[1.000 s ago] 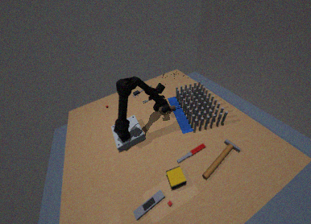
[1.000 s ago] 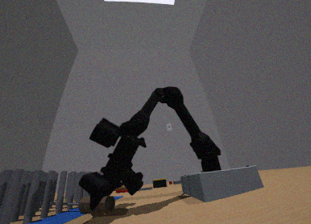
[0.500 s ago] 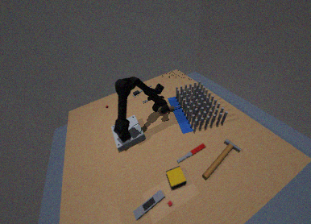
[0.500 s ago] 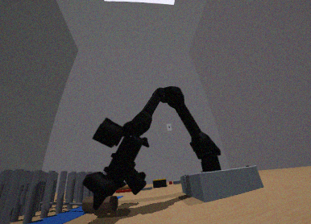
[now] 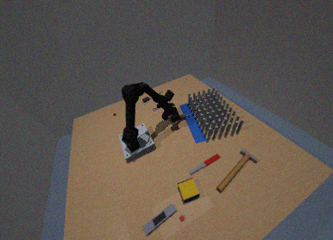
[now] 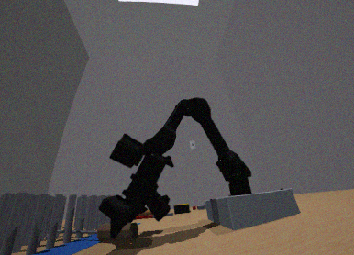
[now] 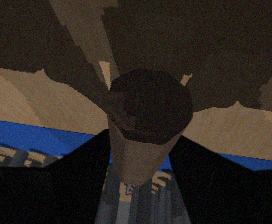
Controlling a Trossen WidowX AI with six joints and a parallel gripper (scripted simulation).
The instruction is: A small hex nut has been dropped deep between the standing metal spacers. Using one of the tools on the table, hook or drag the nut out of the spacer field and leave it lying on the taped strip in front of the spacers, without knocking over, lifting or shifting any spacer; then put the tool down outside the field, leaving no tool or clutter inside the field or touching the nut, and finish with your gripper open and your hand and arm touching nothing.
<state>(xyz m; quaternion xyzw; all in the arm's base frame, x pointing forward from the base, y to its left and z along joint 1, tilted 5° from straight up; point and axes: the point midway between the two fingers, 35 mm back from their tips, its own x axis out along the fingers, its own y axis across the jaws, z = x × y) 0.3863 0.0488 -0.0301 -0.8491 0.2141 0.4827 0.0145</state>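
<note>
My gripper point(image 5: 176, 120) point(image 7: 139, 136) is shut on the thick brown handle point(image 5: 183, 117) point(image 6: 105, 232) point(image 7: 152, 106) of a tool, low over the table beside the blue taped strip point(image 5: 196, 134) point(image 6: 69, 248) point(image 7: 32, 138). A thin shaft point(image 5: 189, 115) runs from the handle over the strip toward the standing metal spacers point(image 5: 215, 116) point(image 6: 34, 220); its far end is hidden among them. The spacers in view look upright. In the wrist view a small grey shape point(image 7: 129, 189) shows past the handle; I cannot tell whether it is the hex nut or part of the tool. The nut is not clear elsewhere.
A hammer point(image 5: 234, 172), a red-handled tool point(image 5: 211, 160), a yellow block point(image 5: 189, 189), a grey flat bar point(image 5: 160, 219) and a small red cube point(image 5: 181, 218) lie at the front. Small dark things point(image 5: 147, 99) lie behind the arm, and a small red item point(image 5: 114, 114) lies at the left.
</note>
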